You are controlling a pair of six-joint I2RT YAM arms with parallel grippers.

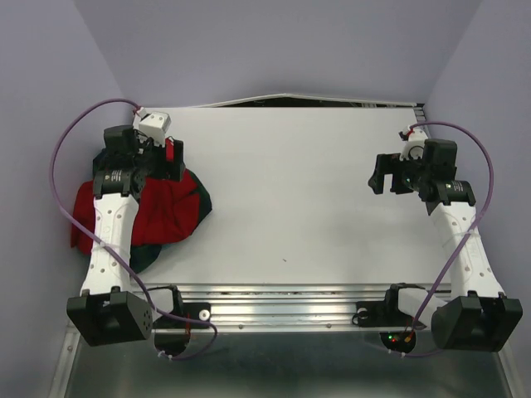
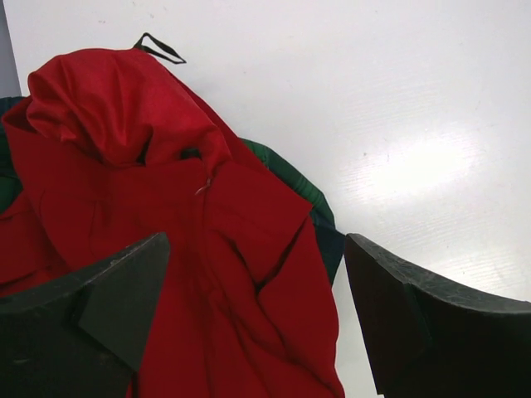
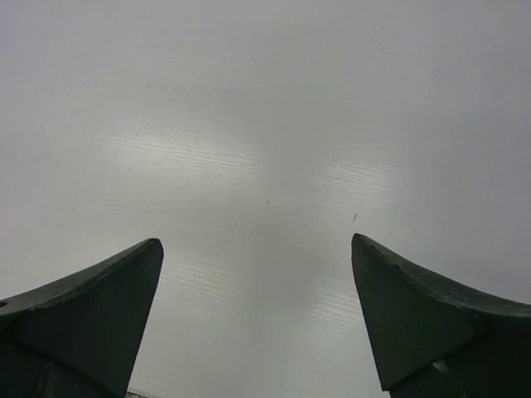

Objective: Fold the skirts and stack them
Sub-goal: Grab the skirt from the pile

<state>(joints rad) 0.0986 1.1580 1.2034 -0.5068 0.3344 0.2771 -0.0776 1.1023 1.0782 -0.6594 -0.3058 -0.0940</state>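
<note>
- In the top external view, the red skirt (image 1: 166, 211) is lying crumpled at the left edge of the table (image 1: 290, 191), partly hidden under the left arm.
- The plaid skirt (image 1: 202, 201) is lying beneath it, and only its dark edge is showing along the right and lower sides of the red cloth.
- The left gripper (image 1: 172, 159) is hanging over the far part of this pile with its jaws apart; whether it is touching the cloth cannot be told from here.
- The right gripper (image 1: 383, 174) is hovering over bare table on the right side, well apart from both skirts, with its jaws spread.
- In the left wrist view, the left gripper (image 2: 257, 245) is standing wide open, holding nothing.
- The red skirt (image 2: 124, 166) is bunching into a rumpled hump and filling the left half of the view.
- A black loop (image 2: 159, 47) is sticking out at the far end of the hump.
- A strip of the plaid skirt (image 2: 303, 191) is peeking out from under the red cloth's right edge.
- In the right wrist view, the right gripper (image 3: 255, 245) is gaping open and looking down at nothing but white table (image 3: 265, 124).
</note>
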